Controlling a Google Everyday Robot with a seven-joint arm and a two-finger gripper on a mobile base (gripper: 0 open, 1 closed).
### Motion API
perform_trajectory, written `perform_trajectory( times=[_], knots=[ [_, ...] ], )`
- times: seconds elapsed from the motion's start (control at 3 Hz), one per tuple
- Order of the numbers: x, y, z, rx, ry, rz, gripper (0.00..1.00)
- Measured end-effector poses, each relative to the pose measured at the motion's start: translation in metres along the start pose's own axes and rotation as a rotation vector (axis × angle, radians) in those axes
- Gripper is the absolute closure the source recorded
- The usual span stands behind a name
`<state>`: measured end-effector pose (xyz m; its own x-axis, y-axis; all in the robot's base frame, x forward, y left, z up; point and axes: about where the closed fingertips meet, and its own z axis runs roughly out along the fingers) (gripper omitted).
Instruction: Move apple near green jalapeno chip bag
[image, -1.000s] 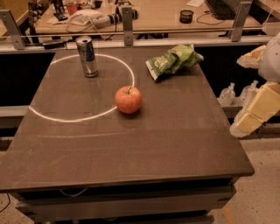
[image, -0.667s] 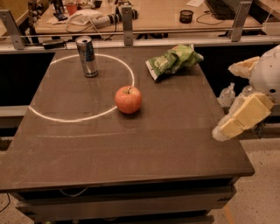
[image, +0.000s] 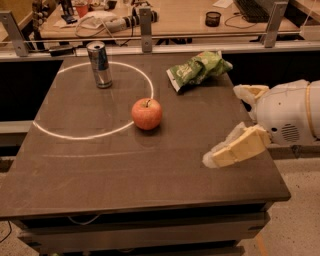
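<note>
The red-orange apple (image: 147, 113) stands near the middle of the dark table (image: 100, 175), on the edge of a white circle mark. The wrinkly green jalapeno chip bag (image: 198, 69) lies at the back right of the table, apart from the apple. My gripper (image: 223, 125) reaches in from the right edge of the table, to the right of the apple and in front of the bag. Its two pale fingers (image: 235, 148) are spread apart and hold nothing.
A silver can (image: 99, 64) stands upright at the back left, inside the white circle (image: 60, 134). Behind the table runs a rail with metal posts (image: 145, 29), and beyond it a desk with cables and small objects.
My gripper has moved left from beyond the table's right edge to over its right side. The apple, bag and can have not moved.
</note>
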<state>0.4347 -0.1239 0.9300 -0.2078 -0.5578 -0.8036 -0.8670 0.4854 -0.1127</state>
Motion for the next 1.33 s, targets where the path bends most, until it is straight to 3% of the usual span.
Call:
perform_trajectory(
  times=[0.33, 1.0, 1.33],
  knots=[
    [-0.015, 0.025, 0.029, 0.031, -0.034, 0.048, 0.0],
    [-0.014, 0.027, 0.041, 0.044, -0.055, 0.08, 0.0],
    [-0.01, 0.024, 0.073, 0.085, -0.062, 0.091, 0.0]
  ],
)
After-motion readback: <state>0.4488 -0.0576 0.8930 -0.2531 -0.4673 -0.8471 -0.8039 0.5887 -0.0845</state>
